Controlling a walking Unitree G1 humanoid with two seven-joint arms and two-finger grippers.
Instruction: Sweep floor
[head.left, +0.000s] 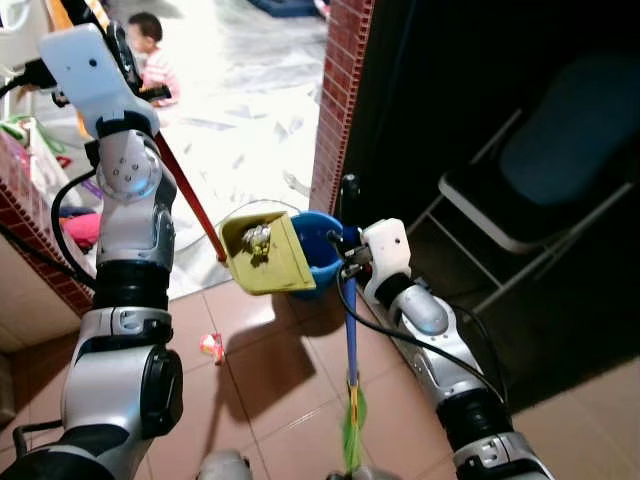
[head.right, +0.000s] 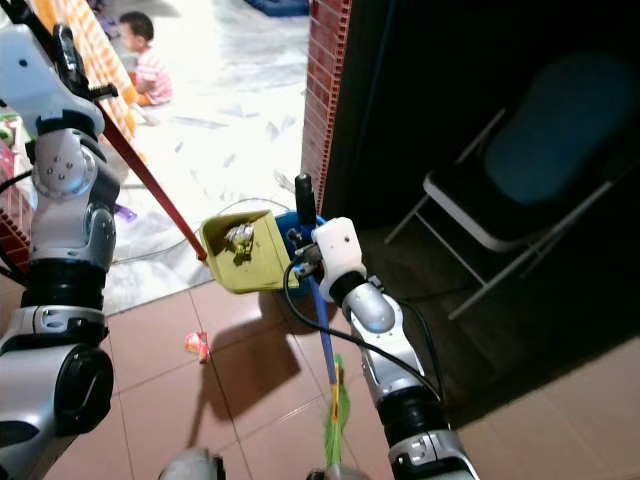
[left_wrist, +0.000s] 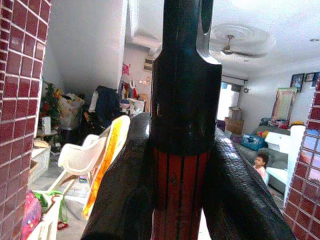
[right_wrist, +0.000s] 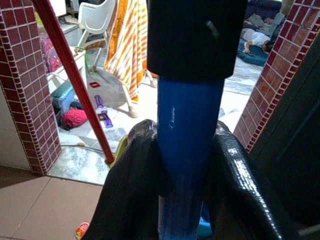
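The floor (head.left: 270, 390) is reddish-brown tile, giving way past a red brick pillar (head.left: 340, 90) to a pale marbled floor in a bright room, where a child (head.left: 150, 55) sits. A dark folding chair (head.left: 540, 190) stands in shadow on the right. The left gripper (left_wrist: 182, 200), raised high, is clamped on the red dustpan handle (head.left: 190, 195), which slants down and rightward to the yellow dustpan (head.left: 265, 252), tilted with debris inside, just in front of a blue bucket (head.left: 322, 250). The right gripper (right_wrist: 182, 170) is clamped around the blue broom handle (head.left: 351, 335), which runs nearly upright, black cap on top, green bristles (head.left: 352, 430) at the floor. A small wrapper (head.left: 211, 346) lies on the tiles.
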